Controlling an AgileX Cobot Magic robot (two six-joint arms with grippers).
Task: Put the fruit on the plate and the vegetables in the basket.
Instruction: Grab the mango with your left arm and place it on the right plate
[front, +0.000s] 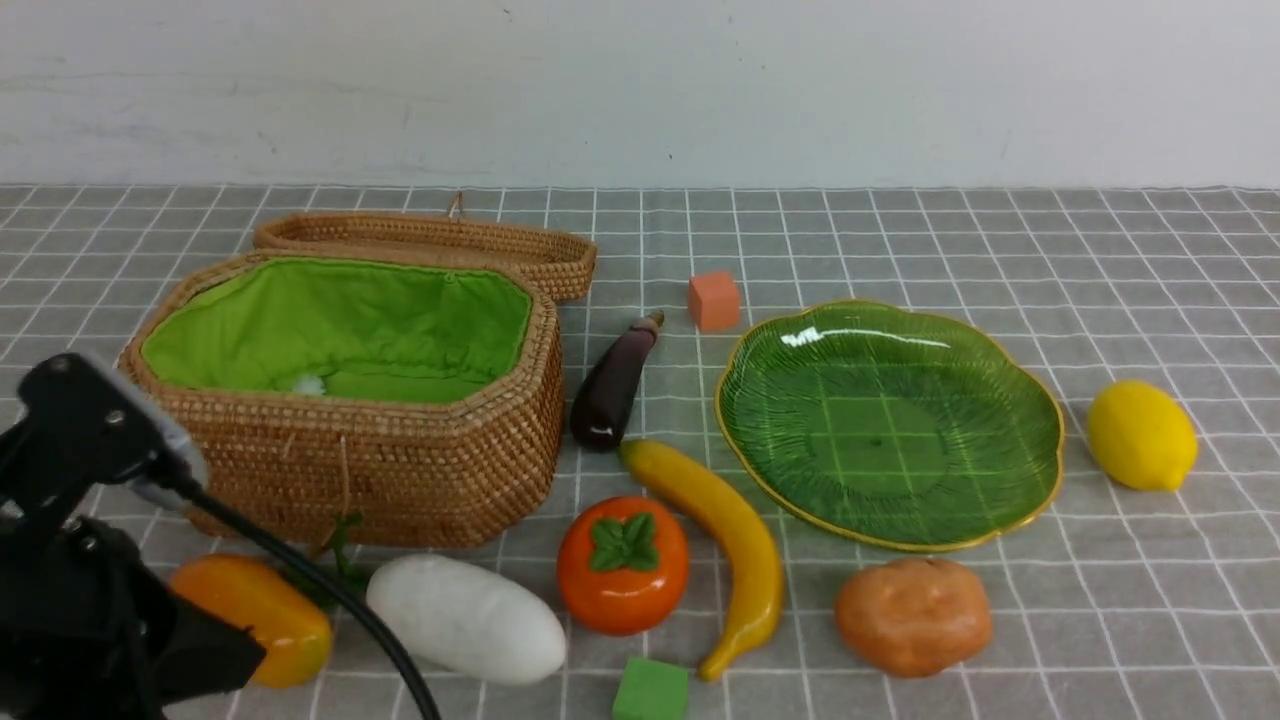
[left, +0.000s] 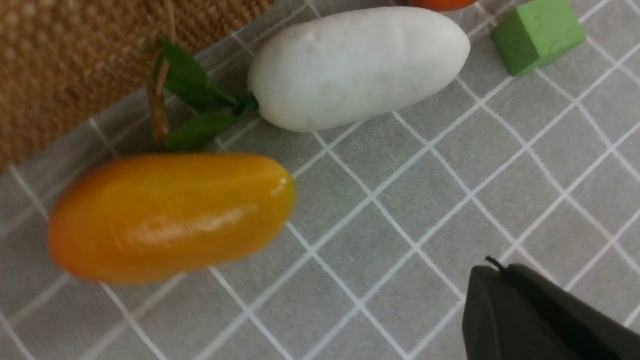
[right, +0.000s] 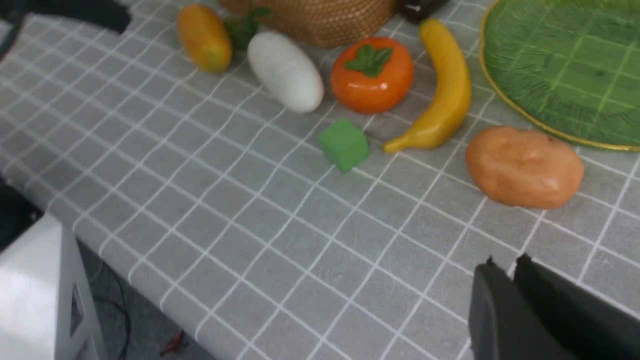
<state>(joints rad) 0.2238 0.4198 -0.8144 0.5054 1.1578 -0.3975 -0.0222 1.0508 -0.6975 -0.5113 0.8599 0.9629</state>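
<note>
The basket (front: 400, 470) stands open at the left, and the green plate (front: 890, 420) lies bare at the right. Along the front lie the mango (front: 255, 615), the white radish (front: 465, 620), the persimmon (front: 622, 565), the banana (front: 725, 540) and the potato (front: 912, 615). The eggplant (front: 612, 385) lies beside the basket and the lemon (front: 1140, 435) right of the plate. My left gripper (left: 495, 267) is shut and empty, hovering near the mango (left: 170, 215). My right gripper (right: 506, 262) hangs over bare cloth short of the potato (right: 525, 167), its fingers nearly together with nothing between.
The basket's lid (front: 430, 245) lies folded back behind it. An orange cube (front: 713, 300) sits behind the plate and a green cube (front: 650, 690) at the front edge. The table's edge and a white cabinet (right: 35, 290) show in the right wrist view.
</note>
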